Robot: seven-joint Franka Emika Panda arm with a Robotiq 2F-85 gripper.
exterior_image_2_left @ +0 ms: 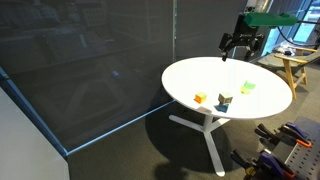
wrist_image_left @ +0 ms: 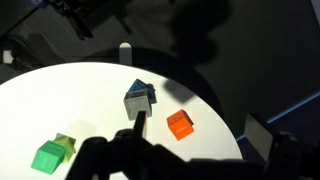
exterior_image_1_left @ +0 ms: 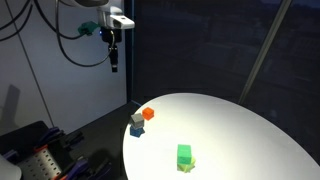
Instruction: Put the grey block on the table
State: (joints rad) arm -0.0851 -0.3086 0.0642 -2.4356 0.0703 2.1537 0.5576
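The grey block (wrist_image_left: 135, 102) sits on top of a blue cube (wrist_image_left: 150, 93) near the edge of the round white table (wrist_image_left: 90, 100). Both exterior views show this stack, grey block (exterior_image_1_left: 136, 120) above blue cube (exterior_image_1_left: 137, 131), and again grey block (exterior_image_2_left: 225, 98). My gripper (exterior_image_1_left: 113, 60) hangs high above the table edge, well clear of the blocks, and also shows in an exterior view (exterior_image_2_left: 240, 48). In the wrist view its dark fingers (wrist_image_left: 200, 135) stand apart, open and empty.
An orange block (wrist_image_left: 179, 124) lies just beside the stack, and also shows in both exterior views (exterior_image_1_left: 148, 114) (exterior_image_2_left: 200, 98). A green block (wrist_image_left: 50, 155) lies further off on the table (exterior_image_1_left: 184, 155) (exterior_image_2_left: 247, 88). A dark glass wall stands behind.
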